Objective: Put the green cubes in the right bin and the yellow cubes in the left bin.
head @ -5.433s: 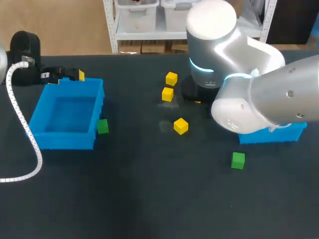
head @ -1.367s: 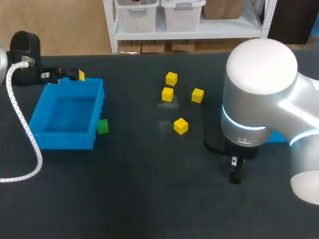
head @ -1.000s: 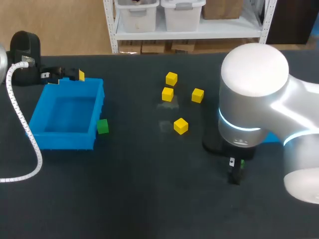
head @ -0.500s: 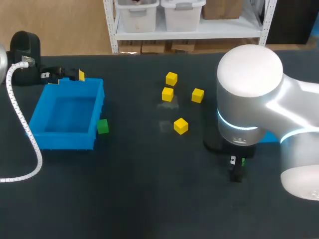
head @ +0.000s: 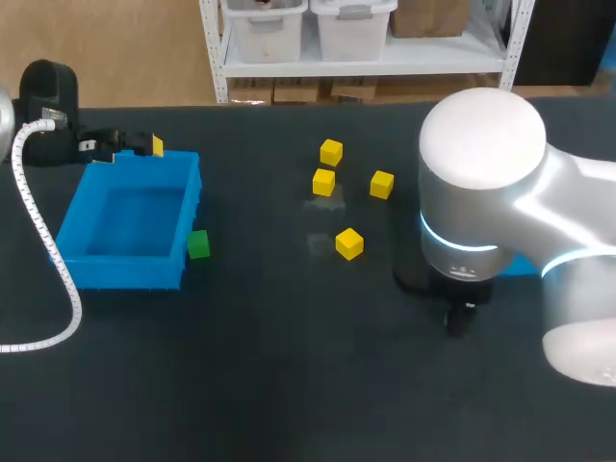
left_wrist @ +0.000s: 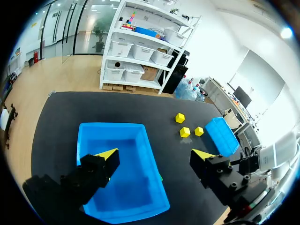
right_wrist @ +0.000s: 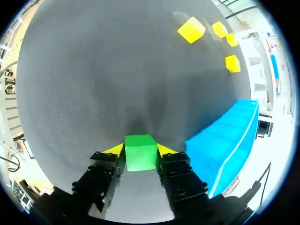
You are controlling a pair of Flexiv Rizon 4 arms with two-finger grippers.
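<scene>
**Green cube gripped, right bin just beside it**

The dark surface carries everything. Our right arm bulks over its right half and hides most of the right bin from above. From the right wrist, that bin's blue wall stands just beside the fingers. The left bin sits well apart at the far left. Our left end effector hangs over it, fingers apart and holding nothing.

Our right end effector is clamped on a green cube, with one yellow tip against each side face. We cannot tell whether the cube is clear of the surface. A second green cube lies against or just beside the outer wall of the left bin. Four yellow cubes are scattered near the middle, outside both bins.

We judge the step in hand to be carrying this cube into the right bin. To do it well, we should keep the grip firm and lift straight up until the cube's underside is above the rim. Then we should move sideways until the cube is over the open inside, not over the wall. Only then should the fingers part, low enough that the cube does not bounce out. The yellow cubes lie ahead of the fingers and the bin to one side, so the move need not disturb them
</scene>
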